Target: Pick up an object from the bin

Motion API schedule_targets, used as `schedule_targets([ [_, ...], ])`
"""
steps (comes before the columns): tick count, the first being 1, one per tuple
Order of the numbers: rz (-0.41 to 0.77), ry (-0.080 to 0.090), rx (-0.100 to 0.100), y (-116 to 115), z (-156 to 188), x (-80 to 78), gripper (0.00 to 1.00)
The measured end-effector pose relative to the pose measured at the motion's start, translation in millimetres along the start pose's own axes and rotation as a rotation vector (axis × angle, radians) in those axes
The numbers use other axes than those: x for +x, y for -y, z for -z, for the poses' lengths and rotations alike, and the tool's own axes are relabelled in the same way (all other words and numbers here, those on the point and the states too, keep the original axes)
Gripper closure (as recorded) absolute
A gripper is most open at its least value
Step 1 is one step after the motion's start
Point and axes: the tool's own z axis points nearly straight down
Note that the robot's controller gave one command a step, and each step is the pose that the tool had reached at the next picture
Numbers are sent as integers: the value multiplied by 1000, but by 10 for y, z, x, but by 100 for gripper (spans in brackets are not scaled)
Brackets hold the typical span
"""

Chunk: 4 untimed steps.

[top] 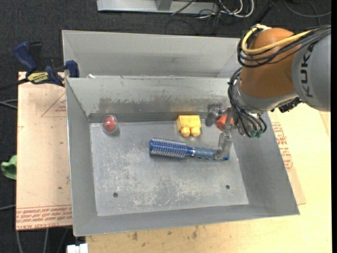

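Down in the grey bin [158, 199], a blue hairbrush [176, 150] lies flat on the floor a little right of the frame's centre. Its long axis runs almost straight across the frame, tilted slightly so that the bristled head sits a touch higher on the left and the thin handle trails lower to the right. The head points toward the frame's left, the handle toward the right wall. The claw [225, 147] reaches down at the very tip of that handle, right against it; whether it is apart or together cannot be told from this angle. Above the handle, near the back wall, rests a yellow block [188, 125]. A small red ball [109, 123] sits well apart in the upper left corner of the floor.
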Motion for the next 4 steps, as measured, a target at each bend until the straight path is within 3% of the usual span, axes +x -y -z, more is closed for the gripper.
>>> schedule_targets([
  [1, -66, -10, -2, -185, -1185, 165, 0],
  [2, -66, -2, -1, -177, -1144, 142, 100],
  [3, -94, 6, 0, -121, 39, 327, 100],
  [4, 272, 5, 0, -253, 943, 276, 100],
])
